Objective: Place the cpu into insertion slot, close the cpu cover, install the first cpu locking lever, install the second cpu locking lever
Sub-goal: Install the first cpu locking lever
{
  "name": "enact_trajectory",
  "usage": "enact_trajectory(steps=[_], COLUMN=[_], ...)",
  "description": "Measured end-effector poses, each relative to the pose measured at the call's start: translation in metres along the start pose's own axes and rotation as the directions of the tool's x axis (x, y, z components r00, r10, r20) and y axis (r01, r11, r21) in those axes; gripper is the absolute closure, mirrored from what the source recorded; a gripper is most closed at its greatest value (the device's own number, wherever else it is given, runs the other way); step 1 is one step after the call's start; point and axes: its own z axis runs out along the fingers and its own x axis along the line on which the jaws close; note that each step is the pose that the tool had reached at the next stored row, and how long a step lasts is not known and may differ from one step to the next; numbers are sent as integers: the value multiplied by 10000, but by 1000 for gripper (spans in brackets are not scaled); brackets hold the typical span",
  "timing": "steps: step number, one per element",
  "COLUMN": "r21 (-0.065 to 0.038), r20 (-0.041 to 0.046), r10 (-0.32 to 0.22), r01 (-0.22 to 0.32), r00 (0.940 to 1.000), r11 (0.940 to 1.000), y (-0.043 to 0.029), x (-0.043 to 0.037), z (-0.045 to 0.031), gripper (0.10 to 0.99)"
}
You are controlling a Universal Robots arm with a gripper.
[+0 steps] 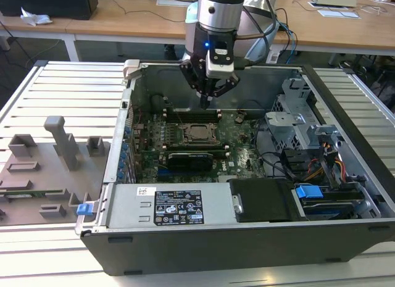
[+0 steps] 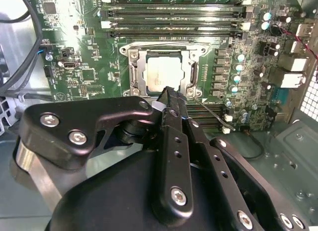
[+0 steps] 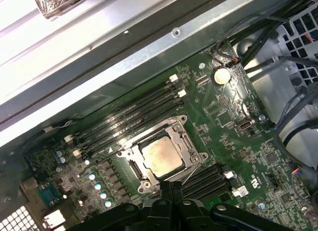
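Note:
The cpu [image 2: 160,73] [image 3: 161,157] lies flat in the insertion slot [image 2: 133,67] [image 3: 131,166] on the green motherboard. Its pale metal top shows through the window of the cpu cover [image 2: 188,72] [image 3: 185,141], which lies down over it. In the exterior view the slot [image 1: 199,133] sits mid-board inside the open computer case. My gripper [image 1: 206,102] [image 2: 167,93] [image 3: 172,183] hangs just above one edge of the slot, shut with nothing between its fingers. A thin metal lever rod [image 2: 211,112] [image 3: 193,172] runs out from the slot's corner beside my fingertips.
Rows of memory slots [image 2: 174,17] [image 3: 129,112] flank the slot. A black card [image 1: 192,158] stands beside it. Case walls [image 1: 139,83], a drive cage [image 1: 290,123], cables [image 1: 308,166] and a power supply [image 1: 170,207] ring the board. A grey fixture tray [image 1: 43,170] lies at the exterior view's left.

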Motion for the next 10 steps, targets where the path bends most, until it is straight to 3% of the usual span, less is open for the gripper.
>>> enact_trajectory(steps=[10], r21=[8], r20=[29], r10=[-504], r01=[504], r00=[9987], r11=[9987], y=[0], x=[0], z=[0], gripper=[980])
